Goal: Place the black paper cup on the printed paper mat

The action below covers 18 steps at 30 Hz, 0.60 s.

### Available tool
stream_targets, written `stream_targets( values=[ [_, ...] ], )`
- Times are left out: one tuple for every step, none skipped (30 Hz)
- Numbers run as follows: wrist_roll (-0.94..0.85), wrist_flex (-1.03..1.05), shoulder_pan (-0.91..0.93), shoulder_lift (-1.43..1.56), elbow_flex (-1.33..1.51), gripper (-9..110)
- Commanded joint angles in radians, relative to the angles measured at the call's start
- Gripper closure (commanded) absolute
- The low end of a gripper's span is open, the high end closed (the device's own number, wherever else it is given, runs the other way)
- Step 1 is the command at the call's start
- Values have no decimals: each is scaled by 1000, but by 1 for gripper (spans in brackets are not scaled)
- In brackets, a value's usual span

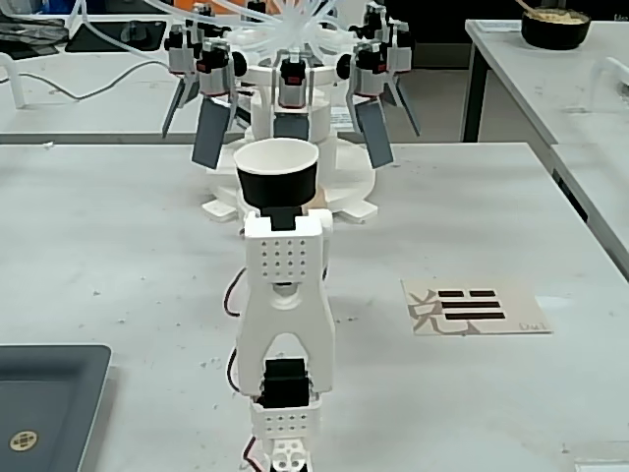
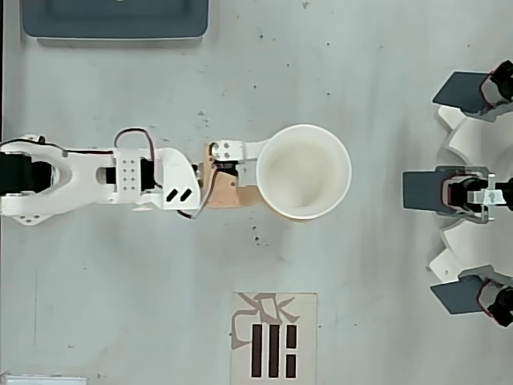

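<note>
The black paper cup has a black outside and a white inside. It stands upright at the end of my arm, and it looks raised off the table. My gripper is shut on its near side: a white finger lies on one flank and a tan finger on the other. In the fixed view the arm hides the fingers. The printed paper mat lies flat on the table to the arm's right. In the overhead view the mat is below the cup and nothing sits on it.
A white rig with dark grey paddles stands just beyond the cup, at the right edge in the overhead view. A dark grey tray lies beside the arm's base. A dark bowl sits on another table.
</note>
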Motion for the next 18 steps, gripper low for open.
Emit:
stream_targets(
  values=[
    [20,-21,11,126,40,91],
    [20,-23,11,146,61,91],
    [20,-26,11,167,84,91],
    [20,-29,12,187,109,92],
    [21,-31,12,209,135,92],
    [23,-32,14,233,163,92],
    [26,-34,15,258,192,92],
    [28,-34,17,281,219,92],
    [31,-38,20,305,250,92],
    [32,-43,25,327,276,92],
    [34,-49,29,348,302,92],
    [35,-52,35,370,327,92],
    [38,-55,40,390,348,92],
    [43,-57,46,411,370,92],
    [44,-58,52,434,391,92],
    [48,-58,58,457,411,92],
    [49,-58,64,479,431,92],
    [51,-58,72,500,448,92]
  ],
)
